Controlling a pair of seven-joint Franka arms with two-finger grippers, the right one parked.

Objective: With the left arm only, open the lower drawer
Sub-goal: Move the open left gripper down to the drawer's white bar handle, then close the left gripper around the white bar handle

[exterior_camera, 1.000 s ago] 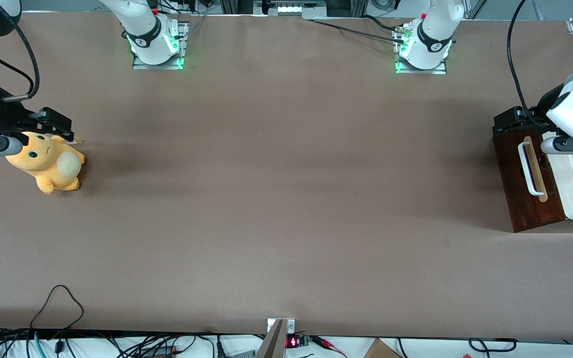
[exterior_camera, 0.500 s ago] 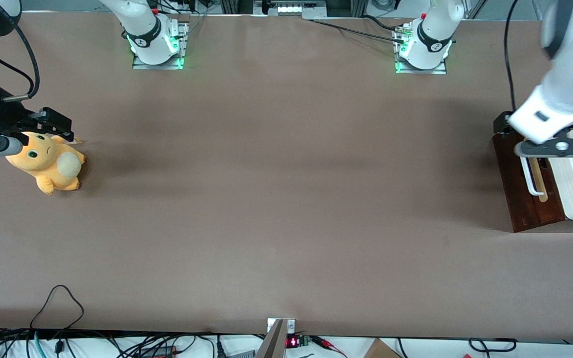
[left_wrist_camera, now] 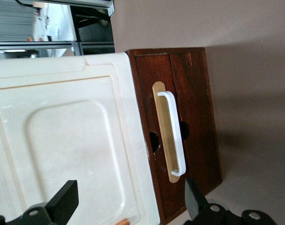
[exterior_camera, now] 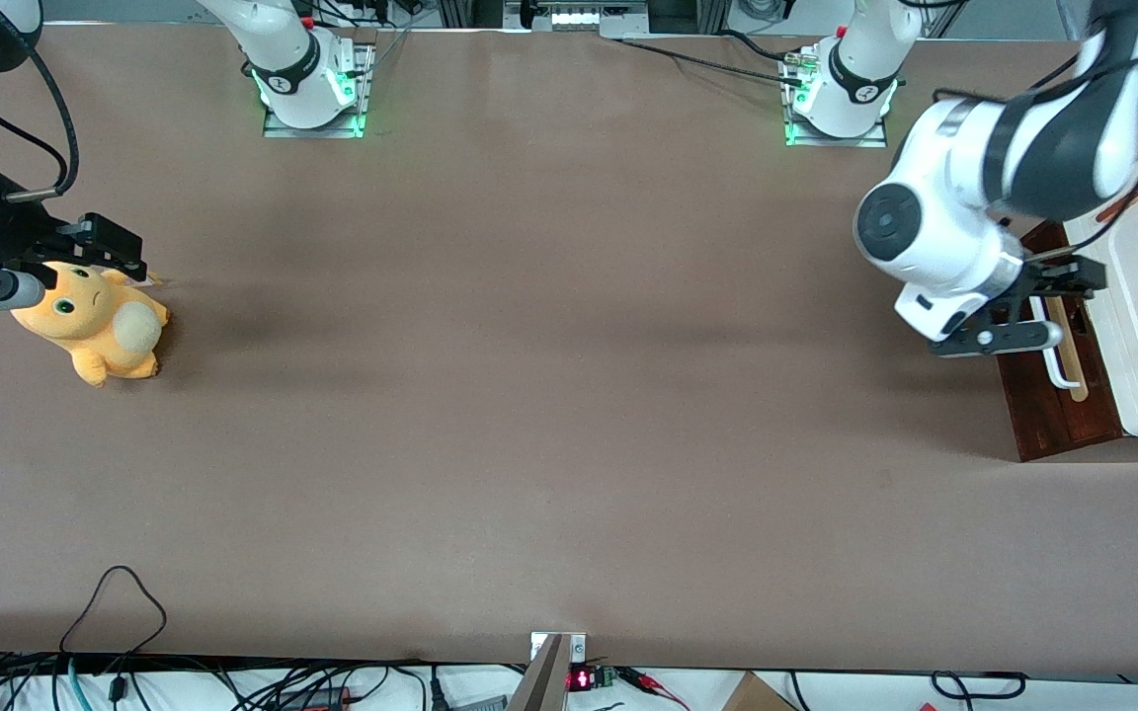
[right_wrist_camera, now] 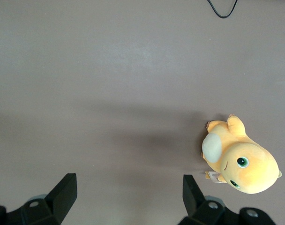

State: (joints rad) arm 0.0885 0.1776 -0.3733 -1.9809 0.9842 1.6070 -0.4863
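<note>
The lower drawer [left_wrist_camera: 180, 136] shows a dark reddish-brown front with a white bar handle [left_wrist_camera: 176, 136] — shut. The left arm [exterior_camera: 1014, 163] bends above it, its claw [left_wrist_camera: 128, 206] open, touching nothing.

A robotics laboratory: two white arm bases [exterior_camera: 310, 79] bolted to metal plates glow green along the edge of a broad brown-covered table [exterior_camera: 529, 395] farthest from the front camera, with loose cables [exterior_camera: 115, 632] and a small red-lit circuit board [exterior_camera: 584, 678] trailing along its nearest edge. The left arm's gripper [exterior_camera: 1043, 311], fingers spread wide, hangs above a dark wooden drawer unit [exterior_camera: 1048, 395] staged at the working arm's end. Toward the parked arm's end, well apart from the gripper, lies an orange plush toy [exterior_camera: 95, 326]. Aluminium framing [left_wrist_camera: 67, 23] shows past the cabinet.
</note>
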